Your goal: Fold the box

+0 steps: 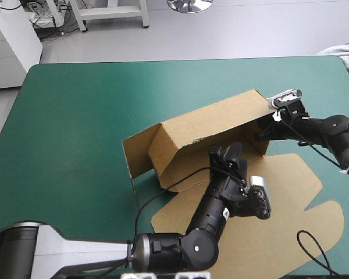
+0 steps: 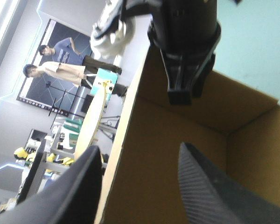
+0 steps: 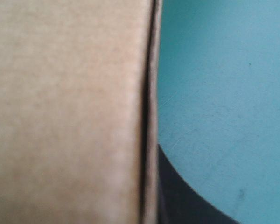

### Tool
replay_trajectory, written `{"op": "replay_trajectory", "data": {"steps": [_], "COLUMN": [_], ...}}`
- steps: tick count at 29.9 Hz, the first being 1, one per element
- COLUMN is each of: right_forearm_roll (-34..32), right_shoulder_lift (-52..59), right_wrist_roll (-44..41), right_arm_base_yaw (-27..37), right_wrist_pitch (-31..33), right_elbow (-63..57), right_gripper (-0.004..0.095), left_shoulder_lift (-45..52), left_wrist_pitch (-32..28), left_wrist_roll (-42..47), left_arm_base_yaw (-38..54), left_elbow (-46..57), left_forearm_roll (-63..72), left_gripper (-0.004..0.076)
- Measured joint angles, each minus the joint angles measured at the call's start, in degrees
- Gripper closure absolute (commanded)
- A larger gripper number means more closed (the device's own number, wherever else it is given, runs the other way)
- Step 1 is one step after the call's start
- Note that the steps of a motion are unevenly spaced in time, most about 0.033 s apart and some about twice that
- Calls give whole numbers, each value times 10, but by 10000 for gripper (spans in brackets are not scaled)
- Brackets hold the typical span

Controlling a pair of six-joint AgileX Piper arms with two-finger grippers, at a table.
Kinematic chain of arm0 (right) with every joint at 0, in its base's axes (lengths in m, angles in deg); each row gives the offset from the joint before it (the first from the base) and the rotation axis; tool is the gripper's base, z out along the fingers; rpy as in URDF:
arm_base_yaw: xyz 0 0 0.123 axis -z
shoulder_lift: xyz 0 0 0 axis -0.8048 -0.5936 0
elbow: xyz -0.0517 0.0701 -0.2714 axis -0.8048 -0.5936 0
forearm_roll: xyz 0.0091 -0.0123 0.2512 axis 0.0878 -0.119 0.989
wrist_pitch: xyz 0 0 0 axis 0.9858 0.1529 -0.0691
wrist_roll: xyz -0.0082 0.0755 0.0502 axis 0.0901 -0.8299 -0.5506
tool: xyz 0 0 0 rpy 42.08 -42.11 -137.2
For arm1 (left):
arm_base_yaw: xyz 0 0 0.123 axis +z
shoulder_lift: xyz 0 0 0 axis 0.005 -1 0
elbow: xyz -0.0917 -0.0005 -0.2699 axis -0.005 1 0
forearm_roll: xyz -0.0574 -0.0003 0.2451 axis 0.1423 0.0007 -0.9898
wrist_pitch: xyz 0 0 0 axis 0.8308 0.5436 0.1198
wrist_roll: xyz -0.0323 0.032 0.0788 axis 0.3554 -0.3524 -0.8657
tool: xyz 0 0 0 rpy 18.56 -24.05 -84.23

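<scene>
Half-raised brown box (image 1: 209,131) mid-worktop (image 1: 75,116). The left hand (image 2: 140,147), fingers wide, is in the air in front of the box's open side. The right hand (image 1: 266,132) pinches the end wall just ahead of it. Risk: if the right hand pulls before the left clamps, the untucked wall may spring flat or the box may slide.

Box (image 1: 212,125) on table (image 1: 75,116); left gripper (image 1: 227,154) in the air by its open side — right gripper (image 1: 263,135) at right end.
</scene>
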Motion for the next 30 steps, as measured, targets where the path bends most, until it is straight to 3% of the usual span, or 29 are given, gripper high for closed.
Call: {"op": "replay_trajectory", "data": {"steps": [4,11,16,23,30], "right_forearm_roll": [-3,-3,-8,-38,-109], "right_shoulder_lift": [0,-1,-1,-4,-5], "right_wrist_roll": [-9,-16,-25,-49,-119], "right_arm_base_yaw": [0,0,0,0,0], "right_wrist_pitch": [0,3,10,54,100], "right_elbow": [1,2,6,33,82], "right_gripper": [908,907,908,907,907], "left_shoulder_lift": [25,86,136,202,246], "left_wrist_pitch": [5,9,-32,-112,-148], "left_wrist_roll": [11,16,16,-11,-54], "left_arm_base_yaw": [-35,-39,-7,130,285], "left_elbow": [-14,-45,-75,-124,-139], "left_forearm_roll": [0,0,6,110,241], "left_gripper": [736,728,728,728,728]}}
